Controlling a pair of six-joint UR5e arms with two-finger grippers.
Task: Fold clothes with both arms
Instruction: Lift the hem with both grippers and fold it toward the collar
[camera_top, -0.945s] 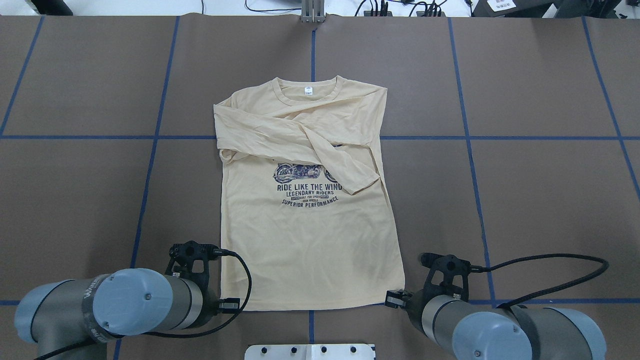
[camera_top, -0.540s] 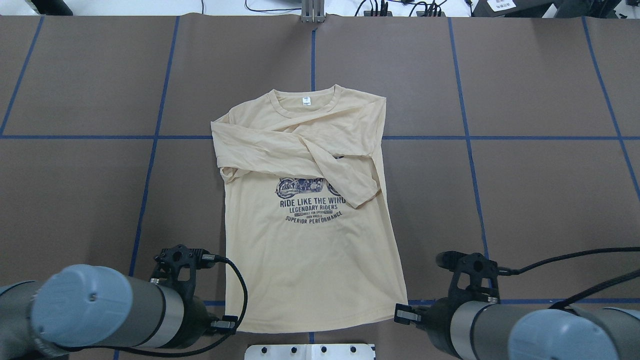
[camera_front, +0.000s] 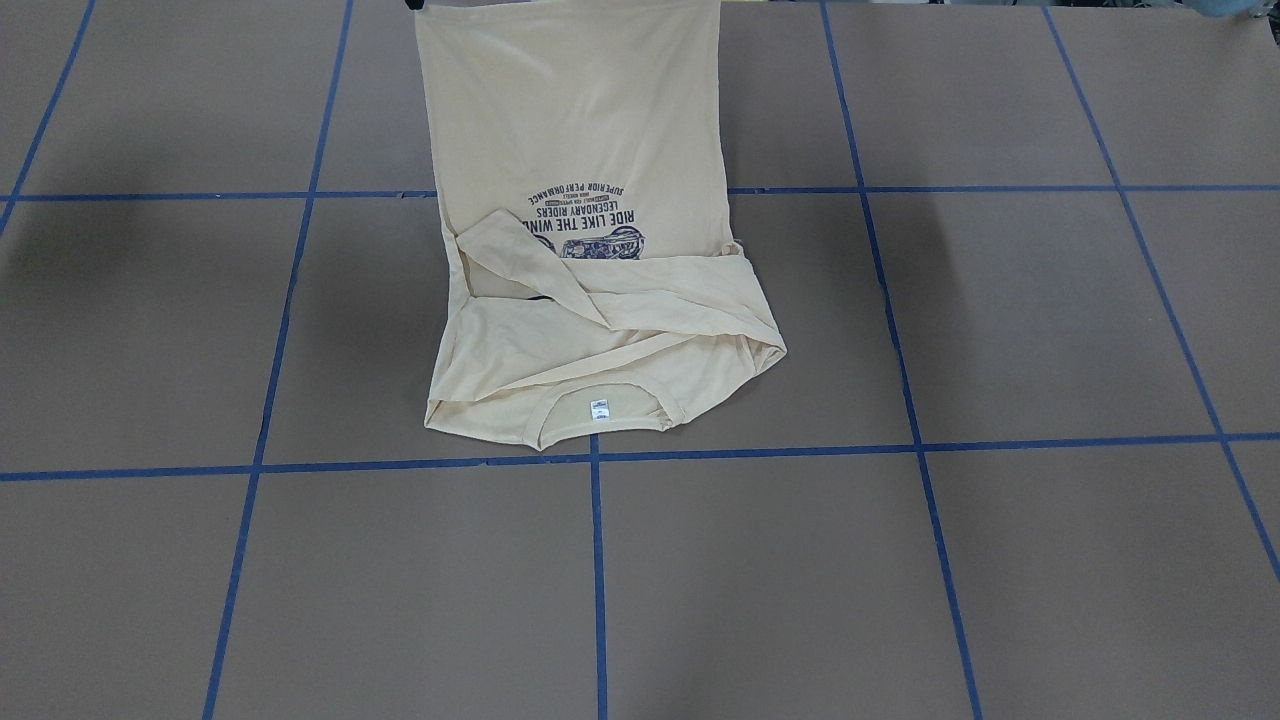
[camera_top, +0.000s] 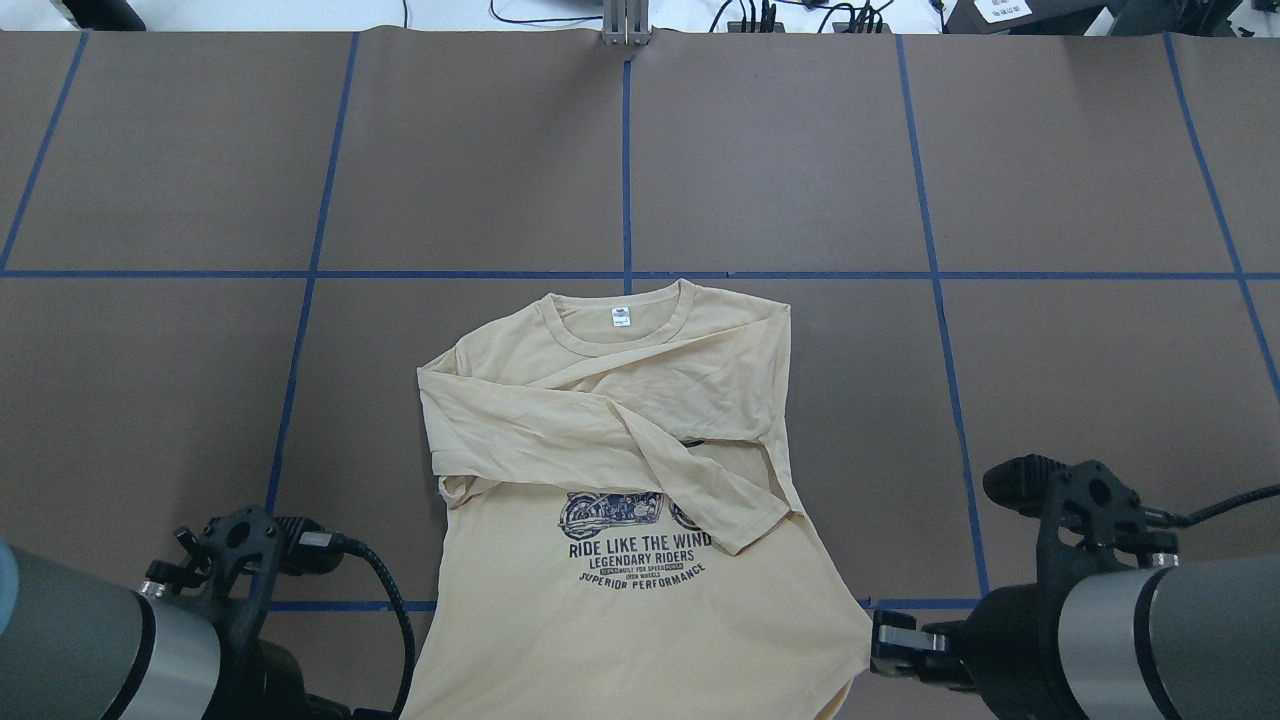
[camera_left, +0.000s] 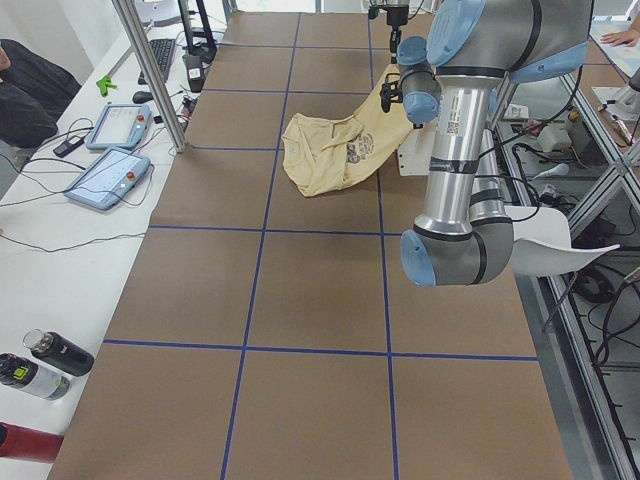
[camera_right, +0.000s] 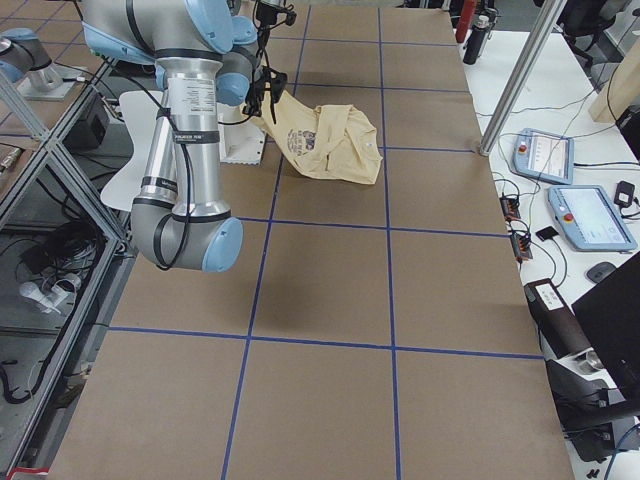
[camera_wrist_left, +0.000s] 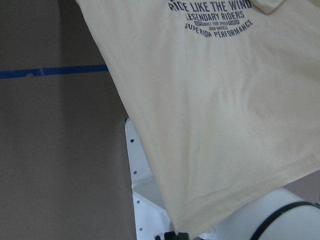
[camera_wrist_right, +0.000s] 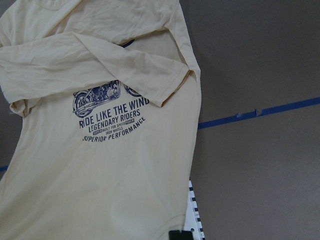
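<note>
Jaws of the left arm (camera_top: 90, 650) were clamped on one hem corner. The shirt (camera_top: 560, 640) was held hem-up, its collar end laid on the worktop (camera_top: 1000, 150), sleeves crossed. Jaws of the right arm (camera_top: 1150, 640) were clamped on the other corner. The hem was best kept taut and level, then carried evenly to the collar.

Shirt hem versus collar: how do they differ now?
The hem is lifted off the table, pinched at its corners by the left end effector and right end effector; the collar lies flat on it. The hem is pulled taut, the collar slack. Same cream fabric.
</note>
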